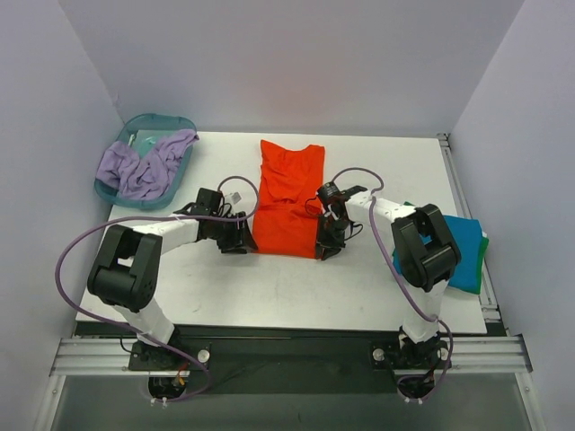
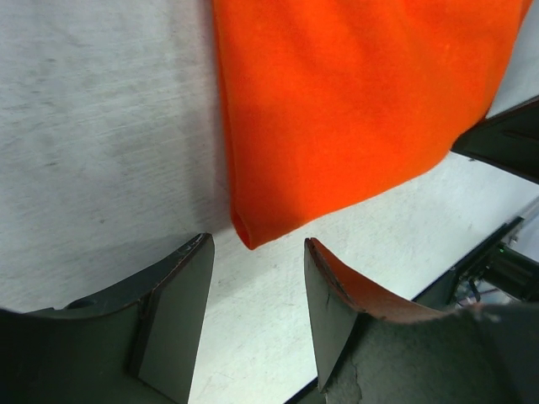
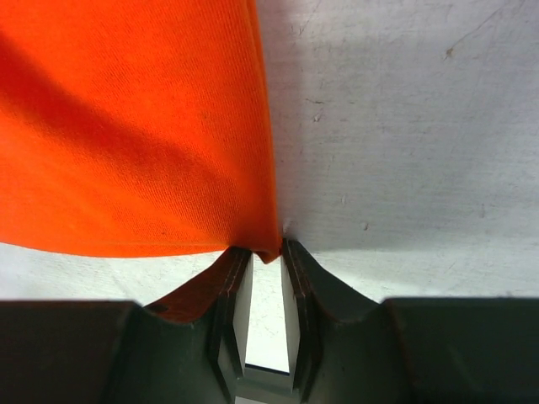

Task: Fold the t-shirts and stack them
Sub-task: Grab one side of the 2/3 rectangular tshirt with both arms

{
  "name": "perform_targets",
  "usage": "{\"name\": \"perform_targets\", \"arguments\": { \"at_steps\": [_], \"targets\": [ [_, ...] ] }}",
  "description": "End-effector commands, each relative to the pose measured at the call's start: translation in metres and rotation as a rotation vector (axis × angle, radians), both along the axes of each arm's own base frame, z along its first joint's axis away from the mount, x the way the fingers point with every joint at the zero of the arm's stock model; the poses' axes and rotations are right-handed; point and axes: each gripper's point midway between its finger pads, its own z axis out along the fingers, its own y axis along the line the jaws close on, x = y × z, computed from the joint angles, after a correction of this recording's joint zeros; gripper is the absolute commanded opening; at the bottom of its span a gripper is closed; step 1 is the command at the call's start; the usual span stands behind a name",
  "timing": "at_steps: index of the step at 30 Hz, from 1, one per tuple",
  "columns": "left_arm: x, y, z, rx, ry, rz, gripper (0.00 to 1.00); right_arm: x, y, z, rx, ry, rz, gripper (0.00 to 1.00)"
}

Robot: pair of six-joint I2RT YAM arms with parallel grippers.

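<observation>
Our right gripper (image 3: 266, 252) has its two dark, flat-faced fingers drawn nearly together, and they are closing around the near right corner of the orange-red t-shirt (image 3: 135, 126). A thin slit of table shows behind the tips. Our left gripper (image 2: 258, 252) stands spread. The shirt's near left corner, a soft rolled fold, sits just ahead of the gap between its fingers (image 2: 173, 324) and touches neither pad.

The orange-red cloth is a fine, matte knit, creased and rumpled. It lies as one long shape in the middle of the white, lightly scuffed table (image 1: 269, 287), running away from us, with a gripper at each near corner.

We count three t-shirts. Besides the orange-red one, there is a teal-blue t-shirt (image 1: 463, 251) folded into a rectangle at the table's right edge, and a green t-shirt (image 1: 484, 244) shows as a sliver beneath it.

At the far left corner stands one translucent teal basin (image 1: 148, 119), rounded at the corners, holding one crumpled lavender cloth (image 1: 144, 166). Purple cables (image 1: 67, 251) loop along both arms.
</observation>
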Motion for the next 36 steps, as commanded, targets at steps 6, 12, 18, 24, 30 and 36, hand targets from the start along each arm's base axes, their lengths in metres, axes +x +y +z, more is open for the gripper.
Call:
{"name": "perform_targets", "arguments": {
  "at_steps": [6, 12, 18, 24, 30, 36],
  "targets": [
    [0.0, -0.016, -0.008, -0.028, 0.019, -0.041, 0.55, -0.008, -0.008, -0.009, -0.046, 0.043, -0.008, 0.17],
    [0.004, -0.023, -0.012, -0.045, 0.02, -0.051, 0.13, -0.009, -0.009, -0.007, -0.044, 0.042, -0.008, 0.04],
    [0.007, -0.023, 0.008, -0.054, -0.014, -0.04, 0.0, -0.011, -0.009, 0.009, -0.024, 0.018, -0.014, 0.0],
    [-0.001, -0.022, 0.041, -0.067, -0.056, -0.017, 0.0, -0.02, -0.009, 0.041, 0.011, -0.02, -0.032, 0.0],
    [-0.024, -0.022, 0.071, -0.072, -0.074, -0.012, 0.0, -0.043, -0.014, 0.069, 0.016, -0.056, -0.035, 0.0],
    [-0.06, -0.015, 0.087, -0.02, -0.061, 0.008, 0.0, -0.078, -0.02, 0.087, 0.023, -0.075, -0.033, 0.0]
  ]
}}
